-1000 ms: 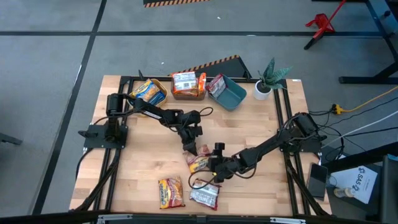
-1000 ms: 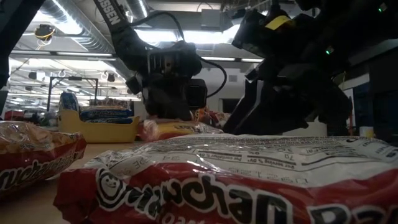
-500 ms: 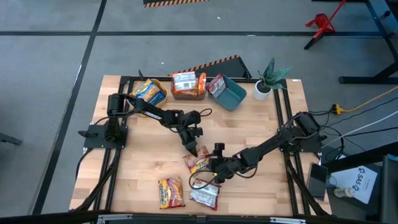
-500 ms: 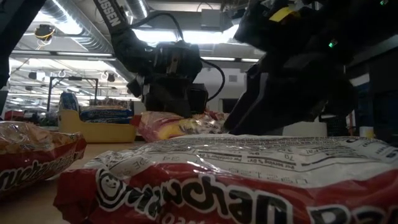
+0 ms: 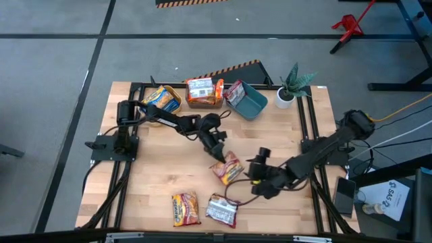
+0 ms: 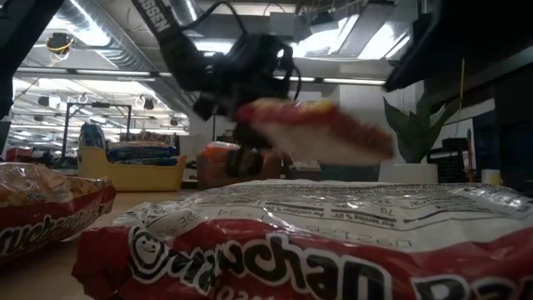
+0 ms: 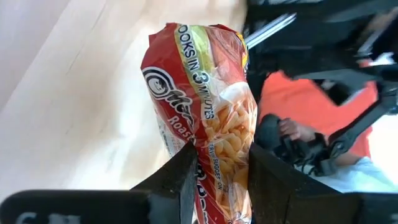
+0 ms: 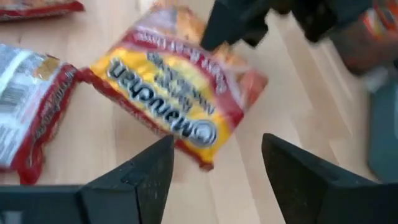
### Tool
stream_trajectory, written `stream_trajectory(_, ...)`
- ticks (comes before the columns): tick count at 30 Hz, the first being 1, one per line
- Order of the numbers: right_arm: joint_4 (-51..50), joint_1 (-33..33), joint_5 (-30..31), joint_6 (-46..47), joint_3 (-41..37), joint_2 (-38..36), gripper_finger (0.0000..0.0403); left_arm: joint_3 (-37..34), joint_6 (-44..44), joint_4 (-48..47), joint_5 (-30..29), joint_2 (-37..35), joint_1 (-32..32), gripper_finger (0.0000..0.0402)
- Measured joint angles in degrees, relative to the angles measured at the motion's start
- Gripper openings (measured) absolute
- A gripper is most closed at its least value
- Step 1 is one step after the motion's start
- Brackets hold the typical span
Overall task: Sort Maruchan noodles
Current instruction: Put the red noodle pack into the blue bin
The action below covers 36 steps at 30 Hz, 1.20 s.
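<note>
Held item: I have one red-and-yellow Maruchan packet (image 5: 227,169) pinched by its far end in the left gripper (image 5: 217,154), and the low view shows it clear of the table.
Left fingers: clamped on that packet's edge, one finger (image 7: 186,177) on each face.
Packet axis: its length runs out and away from the fingertips, toward the near right, drooping a little.
Right gripper (image 5: 258,177): just right of the hanging packet, not touching it; its fingers (image 8: 143,177) stand apart with nothing between them.
Packets on the table: an orange one (image 5: 185,208) and a red-and-silver one (image 5: 222,210) lie at the near edge, well apart from both grippers.
Bins: yellow bin (image 5: 161,98), orange-filled bin (image 5: 204,92) and teal bin (image 5: 246,100) line the far edge, each already holding packets.
Key relation: the bins lie far of the held packet, on the left arm's own side, so I judge the left arm carries it there.
</note>
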Motion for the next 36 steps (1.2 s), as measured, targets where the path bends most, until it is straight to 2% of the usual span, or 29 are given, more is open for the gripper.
stream_trajectory(7, -16.14, 6.67, 1.08, 20.91, 0.00, -4.69, 0.0232, 11.22, 0.07, -2.18, -3.10, -0.15, 2.55, 0.0108)
stream_trajectory(10, -21.30, 10.33, 1.12, 28.39, -0.02, -4.90, 0.0232, 17.21, 3.87, -8.80, -7.55, -0.19, 5.08, 0.0108)
stream_trajectory(13, -25.72, 13.38, 1.23, 34.64, -0.02, -4.91, 0.0232, 23.35, 10.43, -18.59, -14.71, -0.19, 7.85, 0.0108)
stream_trajectory(17, -30.34, 15.18, 2.25, 39.82, -0.03, -4.65, 0.0232, 31.92, 20.01, -29.01, -28.25, -0.19, 11.15, 0.0108)
stream_trajectory(22, -32.59, 15.31, 3.31, 40.82, -0.04, -4.65, 0.0232, 40.26, 30.66, -37.71, -44.06, -0.22, 14.63, 0.0108)
stream_trajectory(24, -32.60, 15.31, 3.80, 40.80, -0.04, -4.65, 0.0232, 41.79, 33.70, -39.88, -48.40, -0.30, 15.89, 0.0108)
stream_trajectory(26, -32.60, 15.29, 3.81, 40.88, -0.04, -4.65, 0.0232, 41.91, 35.36, -40.70, -50.01, -0.35, 17.02, 0.0108)
stream_trajectory(36, -32.68, 15.31, 3.84, 41.10, -0.04, -4.65, 0.0232, 41.88, 37.64, -44.14, -49.89, 3.85, 18.96, 0.0108)
